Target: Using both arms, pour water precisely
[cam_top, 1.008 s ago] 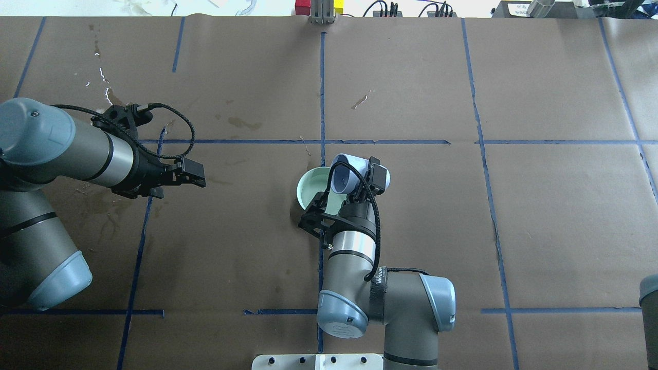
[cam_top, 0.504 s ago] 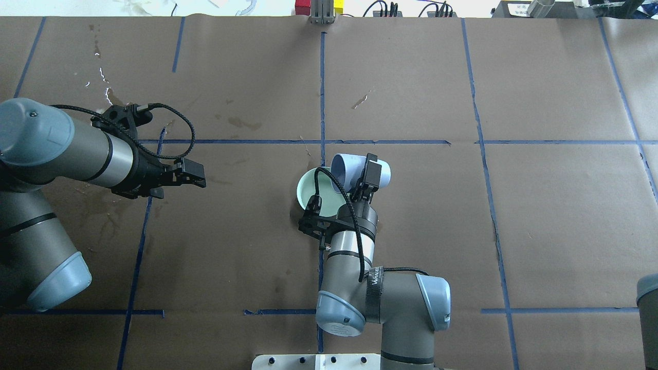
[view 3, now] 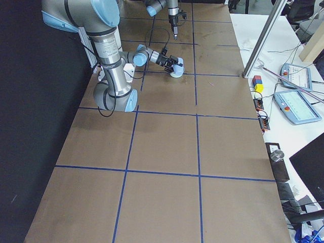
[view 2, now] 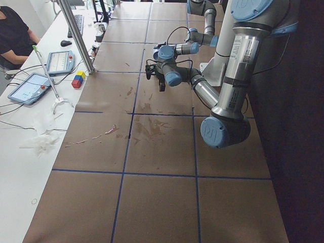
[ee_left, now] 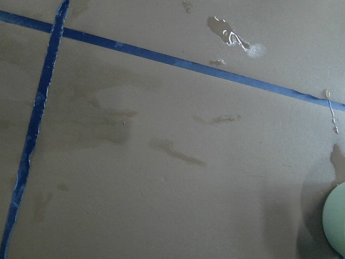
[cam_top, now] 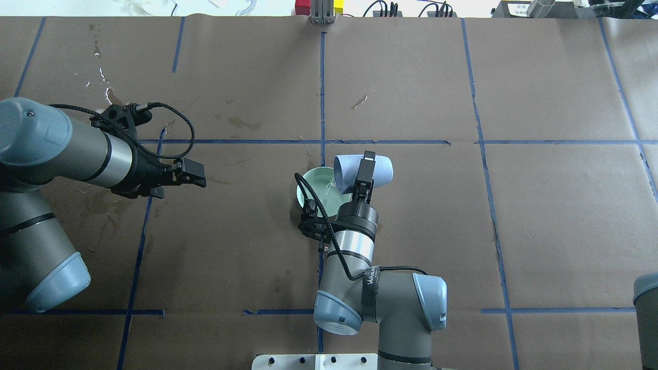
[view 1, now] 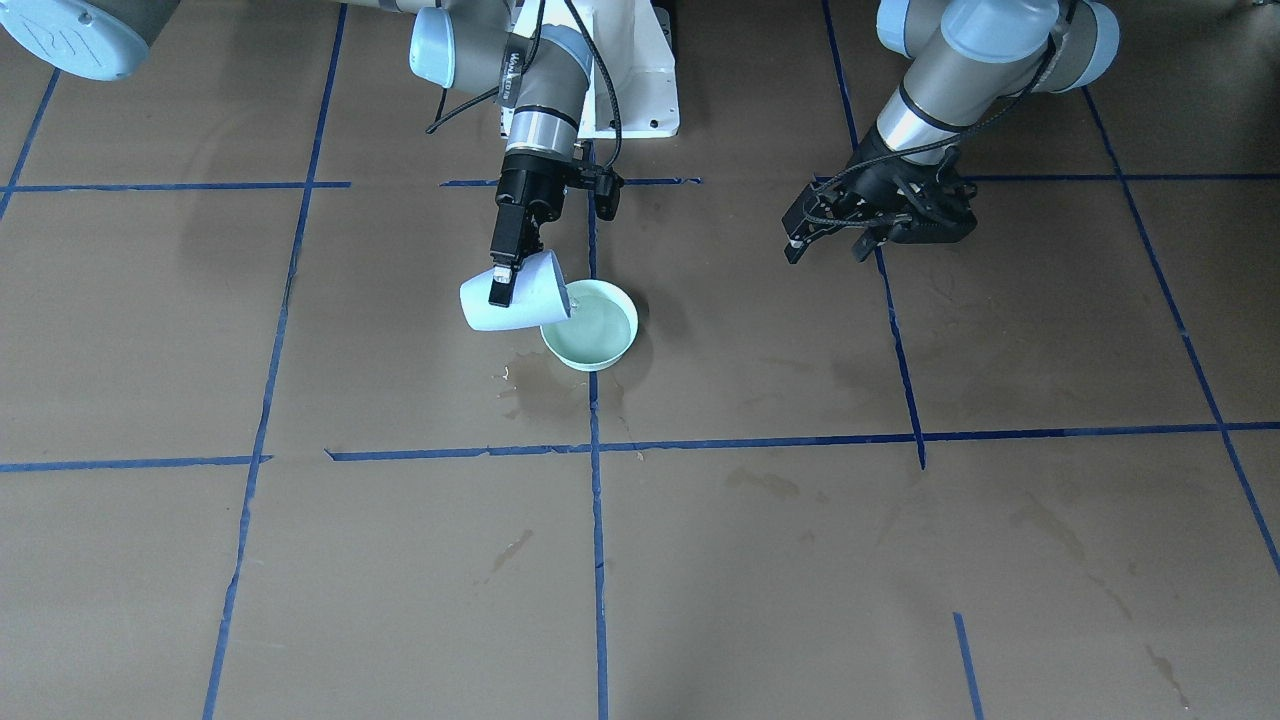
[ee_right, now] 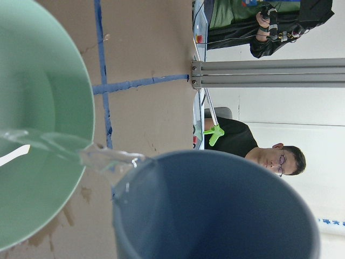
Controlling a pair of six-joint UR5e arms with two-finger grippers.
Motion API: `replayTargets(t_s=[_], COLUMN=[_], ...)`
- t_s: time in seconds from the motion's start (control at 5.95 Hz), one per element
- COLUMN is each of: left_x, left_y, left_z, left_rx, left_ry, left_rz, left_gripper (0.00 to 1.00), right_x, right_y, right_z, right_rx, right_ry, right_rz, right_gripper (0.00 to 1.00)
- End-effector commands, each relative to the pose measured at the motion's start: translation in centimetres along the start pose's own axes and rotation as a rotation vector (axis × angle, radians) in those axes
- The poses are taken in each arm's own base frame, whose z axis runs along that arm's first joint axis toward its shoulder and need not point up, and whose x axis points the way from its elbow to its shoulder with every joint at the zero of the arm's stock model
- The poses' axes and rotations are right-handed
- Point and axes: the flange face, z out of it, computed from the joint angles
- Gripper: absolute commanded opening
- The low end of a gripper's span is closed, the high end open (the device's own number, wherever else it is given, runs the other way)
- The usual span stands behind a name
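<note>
"Starting from across the table: where's the water?"

"Part of it is pooled in the green bowl and a thin stream is passing over the lip of the pale blue cup. The right gripper is clamped on the cup's wall and holds it tipped over the bowl's rim. The left gripper hangs well apart with its jaws looking parted and nothing between them. Damp stains mark the brown paper just beside the bowl."

"And from overhead?"

"It shows the same thing, with the cup's mouth over the bowl's edge."

"What about the side views?"

"They're too small to add anything."

"And the left wrist?"

"It shows only paper, old marks and a sliver of bowl. No fingers are in view."

"The right wrist?"

"The stream bridges the cup's lip and the bowl, and an operator sits beyond."

"How will it handle?"

"I'd say the water is loose and quick to slosh, so only the cup's tilt controls it. The cup looks light and possibly squeezable. It's best held mid-wall, firmly but without crushing, and tipped slowly."
</note>
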Motion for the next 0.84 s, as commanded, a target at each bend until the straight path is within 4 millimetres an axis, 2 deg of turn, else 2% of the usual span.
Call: replayTargets(t_s=[0.0,0.67], left_x=[0.06,0.14], left_y=[0.02,0.13], left_z=[-0.12,-0.36], left_rx=[0.001,0.0], left_ry=[0.002,0.007], left_rz=[0.001,0.003], left_gripper=[1.0,1.0], right_x=[0.03,0.26], right_y=[0.04,-0.01], right_z=[0.05,0.19], right_rx=[-0.001,-0.003], right_ry=[0.01,0.018], right_rz=[-0.102,-0.202], right_gripper=[0.0,0.0])
